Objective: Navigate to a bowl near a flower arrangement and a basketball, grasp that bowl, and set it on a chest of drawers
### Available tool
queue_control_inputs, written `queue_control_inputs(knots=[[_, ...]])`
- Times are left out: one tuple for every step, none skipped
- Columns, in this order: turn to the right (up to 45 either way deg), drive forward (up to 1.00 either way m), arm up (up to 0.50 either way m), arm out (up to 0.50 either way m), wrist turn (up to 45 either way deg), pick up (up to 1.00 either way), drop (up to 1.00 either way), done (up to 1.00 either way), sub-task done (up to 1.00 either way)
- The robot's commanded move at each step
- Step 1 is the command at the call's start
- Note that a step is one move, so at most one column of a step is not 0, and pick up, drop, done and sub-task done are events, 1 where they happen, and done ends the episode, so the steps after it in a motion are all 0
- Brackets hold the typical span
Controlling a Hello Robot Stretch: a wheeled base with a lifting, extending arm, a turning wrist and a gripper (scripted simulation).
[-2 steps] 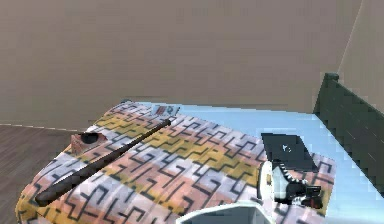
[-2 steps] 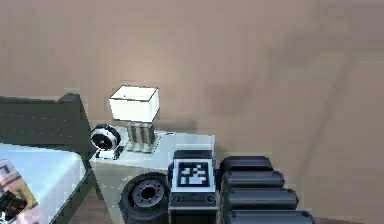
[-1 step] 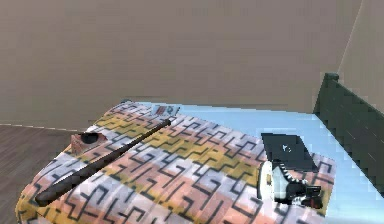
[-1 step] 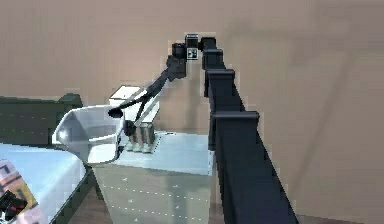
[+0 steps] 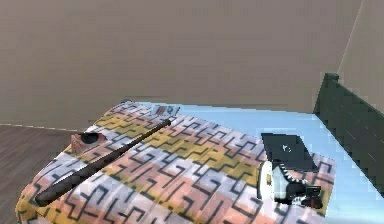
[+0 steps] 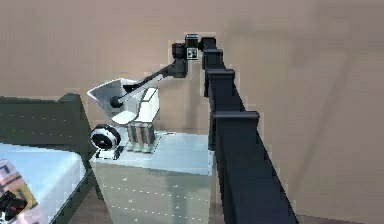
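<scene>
Above a pale grey chest of drawers (image 6: 185,158), the gripper (image 6: 123,101) holds a tilted white bowl (image 6: 104,93) clear of the top; its finger setting cannot be told. A round black-and-white object (image 6: 103,137) stands beneath the bowl, and the chest's bare top lies toward the arm side view's right.

The deep white angular bowl (image 6: 103,93) hangs at the far end of the dark two-fingered gripper (image 6: 122,98), clear of every surface (its rim slanted, not level). Beneath it stands the pale grey chest of drawers (image 6: 185,152), upright against the wall.
</scene>
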Motion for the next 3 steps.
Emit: queue_control_inputs(knots=[[0.0, 0.00, 0.00, 0.00, 45.0, 0.00, 0.00, 0.00, 0.00], [0.0, 0.00, -0.08, 0.00, 0.0, 0.00, 0.00, 0.00, 0.00], [0.0, 0.00, -0.32, 0.00, 0.0, 0.00, 0.00, 0.00, 0.00]])
